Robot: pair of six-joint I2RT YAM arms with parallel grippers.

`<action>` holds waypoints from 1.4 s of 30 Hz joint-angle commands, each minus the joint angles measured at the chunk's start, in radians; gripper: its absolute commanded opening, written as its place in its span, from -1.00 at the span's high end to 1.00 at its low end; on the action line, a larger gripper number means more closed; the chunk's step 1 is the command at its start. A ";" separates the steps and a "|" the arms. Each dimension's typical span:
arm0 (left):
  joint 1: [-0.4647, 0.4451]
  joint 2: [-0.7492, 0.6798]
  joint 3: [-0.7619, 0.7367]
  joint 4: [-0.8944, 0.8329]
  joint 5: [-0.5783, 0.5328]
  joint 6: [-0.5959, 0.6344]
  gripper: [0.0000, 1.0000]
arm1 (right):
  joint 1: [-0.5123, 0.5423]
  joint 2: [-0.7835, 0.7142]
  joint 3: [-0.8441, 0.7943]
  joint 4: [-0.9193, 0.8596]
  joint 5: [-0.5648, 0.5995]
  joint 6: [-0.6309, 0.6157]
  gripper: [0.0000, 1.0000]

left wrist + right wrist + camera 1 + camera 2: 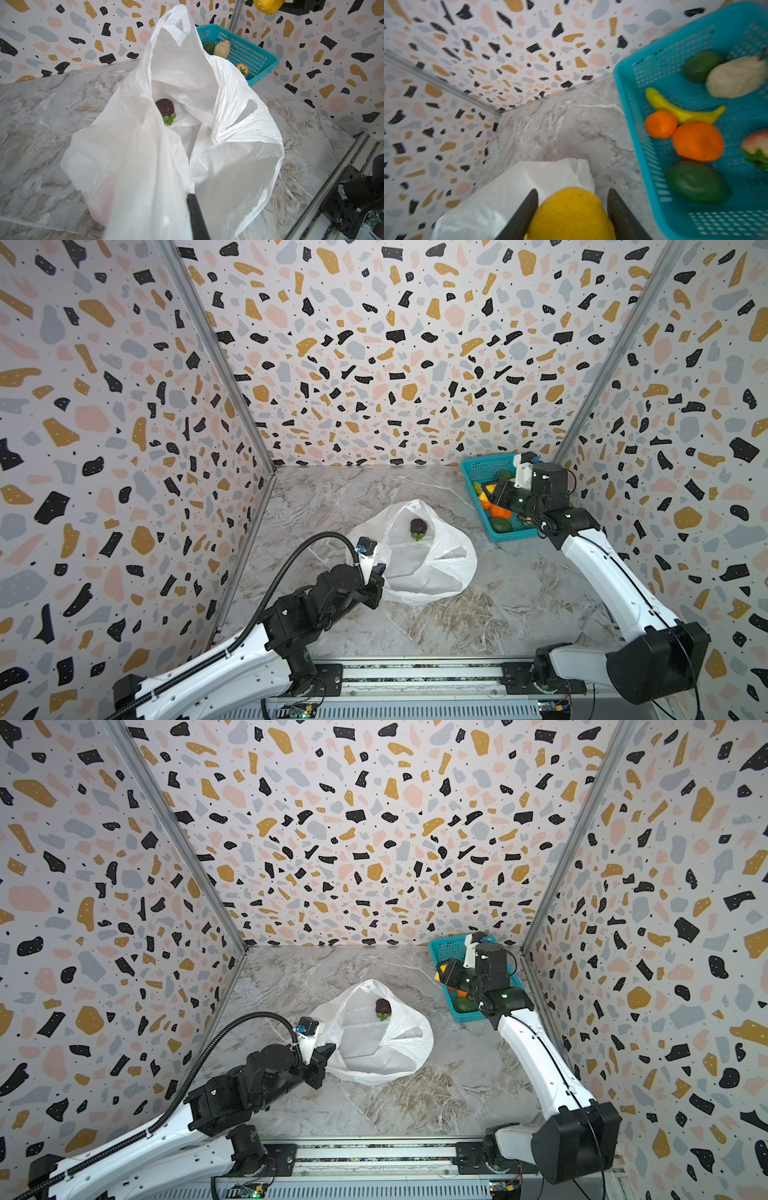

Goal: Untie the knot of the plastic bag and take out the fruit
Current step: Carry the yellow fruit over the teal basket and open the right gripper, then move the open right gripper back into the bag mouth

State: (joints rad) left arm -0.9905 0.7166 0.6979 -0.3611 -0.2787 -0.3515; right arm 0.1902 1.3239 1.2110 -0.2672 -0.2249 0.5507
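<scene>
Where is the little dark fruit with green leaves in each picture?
In a top view: the dark fruit lies inside the open plastic bag, near the picture's centre.
In a top view: it lies inside the bag too, near the centre.
Left wrist view: left of the middle, down in the bag's mouth.
Right wrist view: not in it.
Shared landmark: the teal basket shows in all four views.

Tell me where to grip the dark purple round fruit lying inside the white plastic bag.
Probably across the body of the dark purple round fruit, from above through the open mouth of the white plastic bag: it lies exposed on the bag's floor, green stem end sideways.
</scene>
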 commanded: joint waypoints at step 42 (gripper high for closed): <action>-0.004 0.008 0.002 0.059 0.015 0.037 1.00 | -0.163 0.311 0.084 0.047 0.200 -0.214 -0.75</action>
State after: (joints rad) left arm -0.9905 0.7227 0.6975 -0.3550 -0.2520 -0.3286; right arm 0.0193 1.7142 1.3121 -0.1722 0.0326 0.3420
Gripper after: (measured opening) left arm 0.047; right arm 0.873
